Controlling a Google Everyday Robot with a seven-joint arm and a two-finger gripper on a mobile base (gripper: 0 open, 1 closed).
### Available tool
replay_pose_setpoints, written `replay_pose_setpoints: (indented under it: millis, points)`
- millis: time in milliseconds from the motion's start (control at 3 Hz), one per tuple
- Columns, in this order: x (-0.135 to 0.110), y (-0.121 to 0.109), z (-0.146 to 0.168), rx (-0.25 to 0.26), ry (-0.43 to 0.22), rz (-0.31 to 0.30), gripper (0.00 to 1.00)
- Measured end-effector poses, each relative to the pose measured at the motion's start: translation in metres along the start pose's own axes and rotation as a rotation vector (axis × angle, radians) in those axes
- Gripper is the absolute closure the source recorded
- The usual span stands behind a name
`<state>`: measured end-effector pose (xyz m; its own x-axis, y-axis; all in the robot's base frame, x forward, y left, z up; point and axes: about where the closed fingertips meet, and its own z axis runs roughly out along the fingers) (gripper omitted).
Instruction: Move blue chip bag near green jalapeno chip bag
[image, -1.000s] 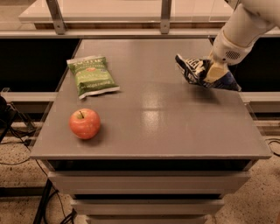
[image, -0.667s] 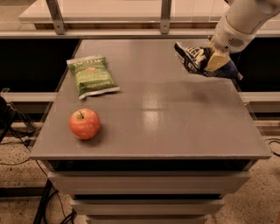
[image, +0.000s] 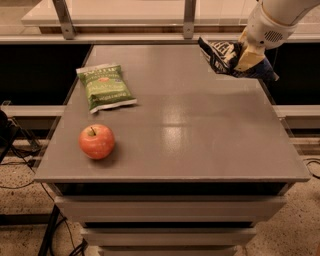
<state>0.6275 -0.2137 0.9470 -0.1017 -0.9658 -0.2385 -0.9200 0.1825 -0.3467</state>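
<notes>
The blue chip bag (image: 222, 56), dark navy and crumpled with white lettering, hangs in the air above the table's far right part. My gripper (image: 245, 59) is shut on it from the right, with pale fingers pinching its middle. The white arm reaches down from the top right corner. The green jalapeno chip bag (image: 104, 87) lies flat on the table's far left part, well apart from the held bag.
A red apple (image: 97, 141) stands on the grey table (image: 190, 130) at the front left, below the green bag. A rail with metal posts (image: 189, 15) runs behind the table. Cables lie on the floor at the left.
My gripper has lifted the blue chip bag off the table at the right edge and carried it upward and a little farther back. The green bag and apple have not moved.
</notes>
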Motion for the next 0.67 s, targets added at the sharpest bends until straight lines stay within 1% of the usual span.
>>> replay_pose_setpoints:
  millis: [333,667]
  points:
    - [-0.040,-0.002,0.008,-0.013,-0.026,-0.116,1.00]
    - [-0.099,-0.002,0.019,-0.037,-0.055,-0.290,1.00]
